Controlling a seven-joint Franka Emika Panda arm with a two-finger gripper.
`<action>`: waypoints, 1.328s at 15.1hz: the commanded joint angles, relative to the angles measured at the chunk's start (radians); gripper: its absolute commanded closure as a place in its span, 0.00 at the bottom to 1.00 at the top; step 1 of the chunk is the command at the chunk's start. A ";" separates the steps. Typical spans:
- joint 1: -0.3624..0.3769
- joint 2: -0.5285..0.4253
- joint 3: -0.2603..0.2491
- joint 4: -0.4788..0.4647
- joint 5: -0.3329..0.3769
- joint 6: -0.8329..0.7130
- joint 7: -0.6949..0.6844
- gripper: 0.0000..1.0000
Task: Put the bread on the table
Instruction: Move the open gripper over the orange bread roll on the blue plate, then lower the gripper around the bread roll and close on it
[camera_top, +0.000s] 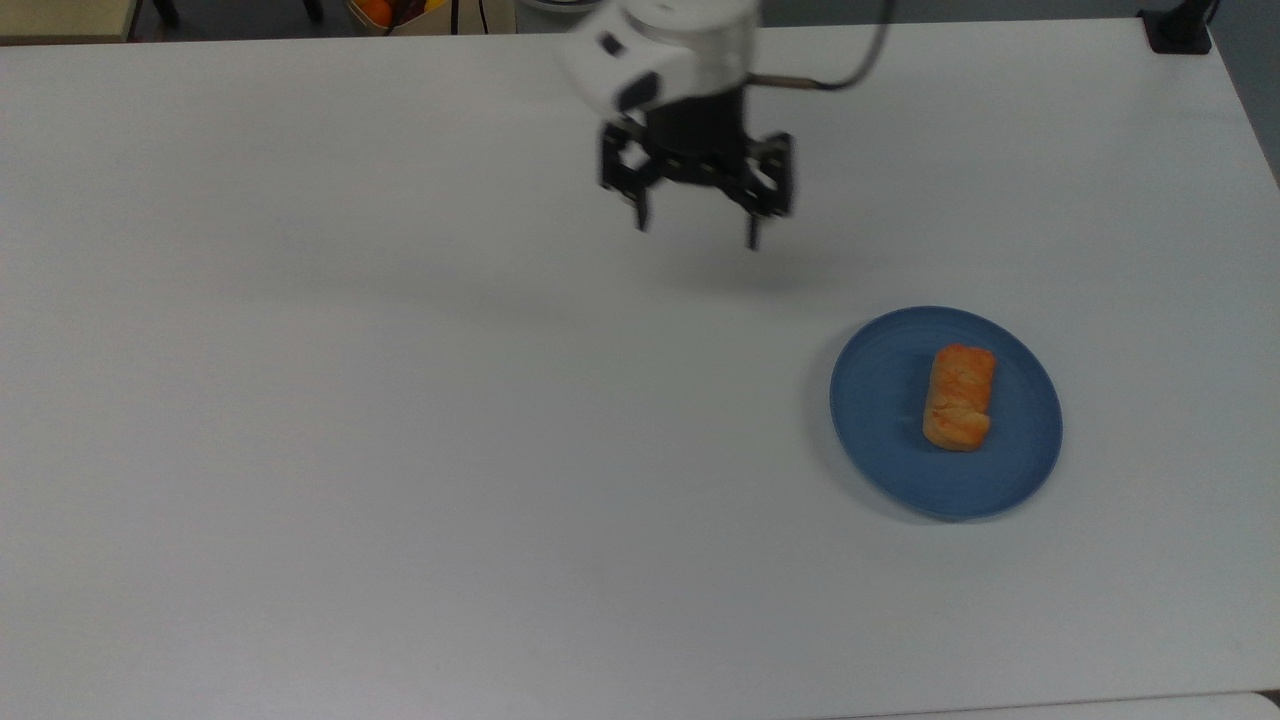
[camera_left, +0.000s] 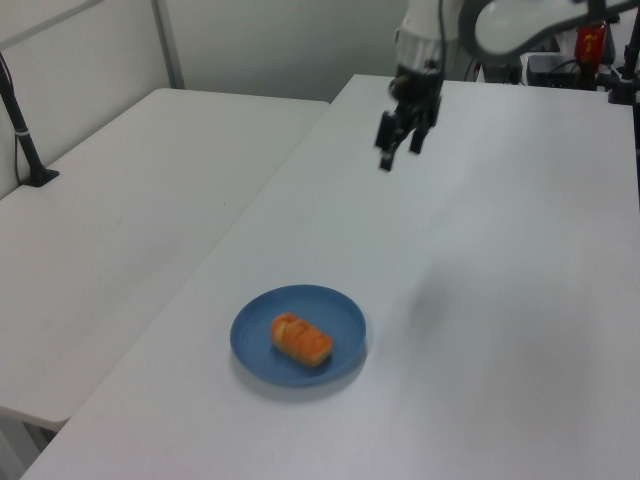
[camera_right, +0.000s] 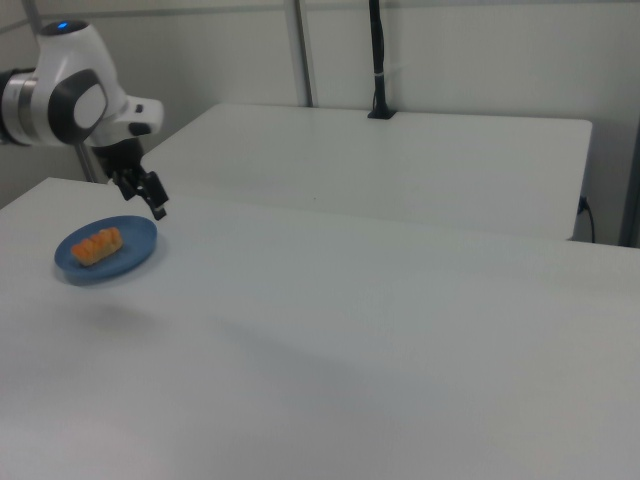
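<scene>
We are holding our hand (camera_top: 697, 228) in the air above the bench (camera_top: 400, 450), with the two fingers pointing down and spread wide apart, nothing between them. In the top view the hand is sitting up and to the left of the plate (camera_top: 880, 440), well apart from it, and its soft shadow is falling on the bare white surface just below the fingertips. In the left view the hand (camera_left: 398, 153) is hanging far behind the plate (camera_left: 255, 340), toward the back of the bench (camera_left: 500, 300), with the white arm (camera_left: 520, 20) reaching in from the upper right. In the right view the hand (camera_right: 155, 203) is appearing just above the plate (camera_right: 135, 240), at the right view's left, under the arm's rounded white casing (camera_right: 70, 95). The bread (camera_top: 960, 397) is lying on the blue plate, a little right of its middle in the top view, with its long side running up and down there. In the left view the bread (camera_left: 301, 339) is resting near the plate's centre, and in the right view the bread (camera_right: 97, 246) is lying toward the plate's left half. We are not touching the bread or the plate. A second white table (camera_left: 120, 230) is standing alongside the bench, at the left view's left, with a black post (camera_left: 25, 140) clamped at its edge.
</scene>
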 joint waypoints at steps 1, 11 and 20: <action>0.110 0.140 -0.013 0.127 -0.007 0.112 0.129 0.00; 0.305 0.431 -0.047 0.371 -0.117 0.143 0.327 0.00; 0.336 0.504 -0.047 0.381 -0.179 0.225 0.371 0.00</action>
